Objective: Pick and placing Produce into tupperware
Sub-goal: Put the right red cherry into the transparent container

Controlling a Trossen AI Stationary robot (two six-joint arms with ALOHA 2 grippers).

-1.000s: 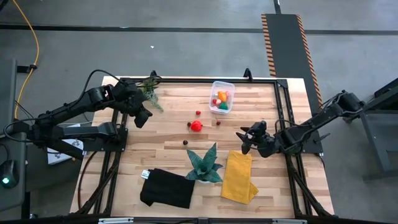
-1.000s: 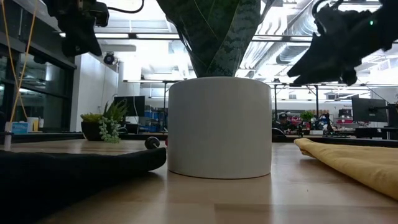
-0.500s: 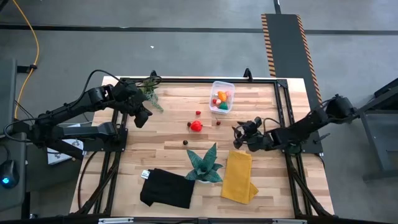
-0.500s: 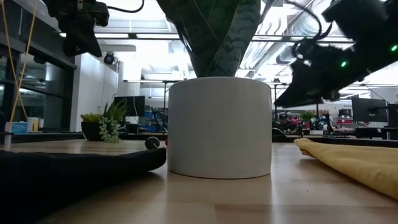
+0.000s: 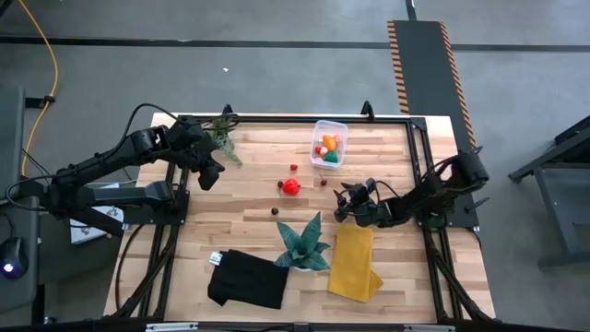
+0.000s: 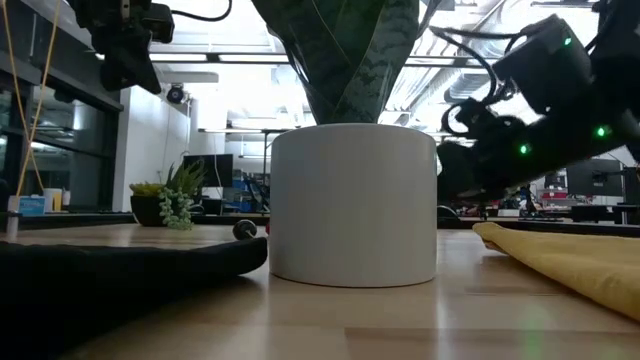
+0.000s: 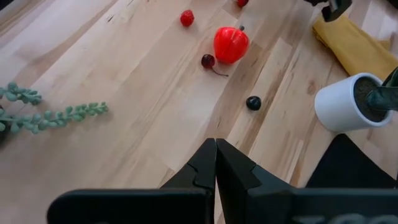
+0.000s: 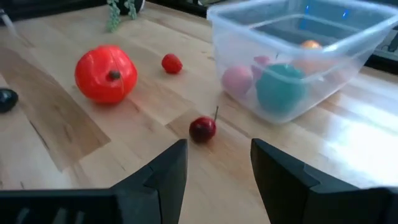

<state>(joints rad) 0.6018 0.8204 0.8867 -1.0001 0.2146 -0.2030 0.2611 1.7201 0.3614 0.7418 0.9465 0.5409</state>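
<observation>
The right arm reaches in low from three o'clock, its end effector point(image 5: 343, 201) just right of centre with the two fingers point(image 8: 161, 171) spread apart. The left arm stretches in from nine o'clock, its end effector point(image 5: 211, 175) raised at ten o'clock, fingers point(image 7: 202, 167) pressed together.

no readable text, labels or signs

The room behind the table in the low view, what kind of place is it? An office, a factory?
Probably a robotics lab or workshop. Exposed ducts and strip lights run overhead, monitors line benches behind, and hazard-striped matting lies on bare concrete beyond the wooden table.
</observation>
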